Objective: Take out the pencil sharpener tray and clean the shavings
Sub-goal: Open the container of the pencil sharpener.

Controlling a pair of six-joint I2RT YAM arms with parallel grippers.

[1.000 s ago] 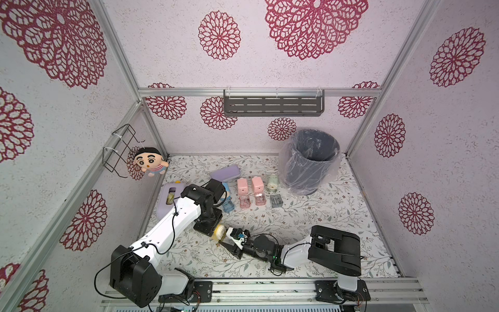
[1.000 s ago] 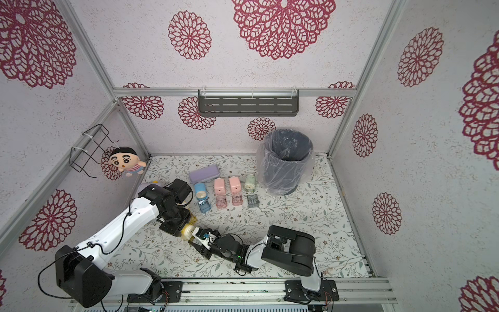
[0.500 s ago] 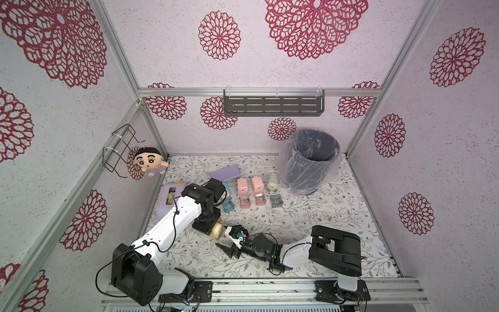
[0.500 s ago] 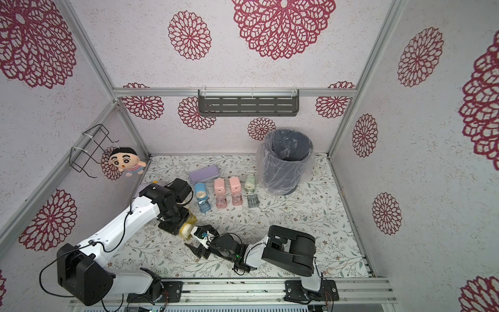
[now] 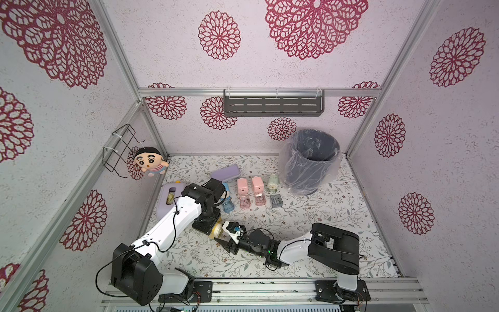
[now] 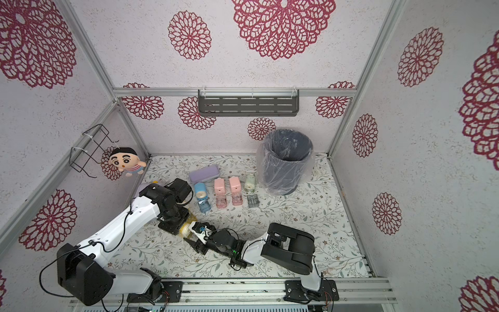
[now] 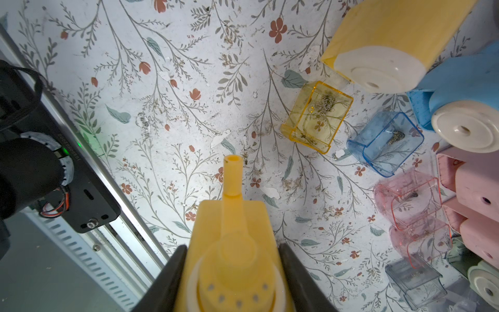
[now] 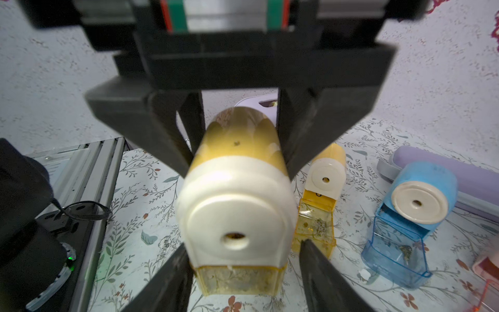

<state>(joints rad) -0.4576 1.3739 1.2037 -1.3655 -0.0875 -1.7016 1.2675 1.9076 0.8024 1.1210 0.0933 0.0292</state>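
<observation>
Okay, my left gripper (image 7: 233,259) was clamped on the yellow pencil sharpener (image 8: 235,173), its pencil-hole face pointing at my right gripper (image 8: 244,245), whose jaws straddled the sharpener's base without pinching. The tray (image 8: 239,281) sat in that base, shavings (image 8: 229,278) showing through, its slide-out axis, I reckoned, running toward the right arm. Near the sharpener a loose yellow tray (image 7: 297,135) held a grey clump (image 7: 325,104); the lined bin (image 5: 302,173) stood well apart.

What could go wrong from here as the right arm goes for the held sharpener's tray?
1. The right gripper jaws flank the yellow sharpener low at its tray, below its white front; closing too high may clamp the body.
2. The tray holds shavings over the mat, far from the bin; pulling could spill them.
</observation>
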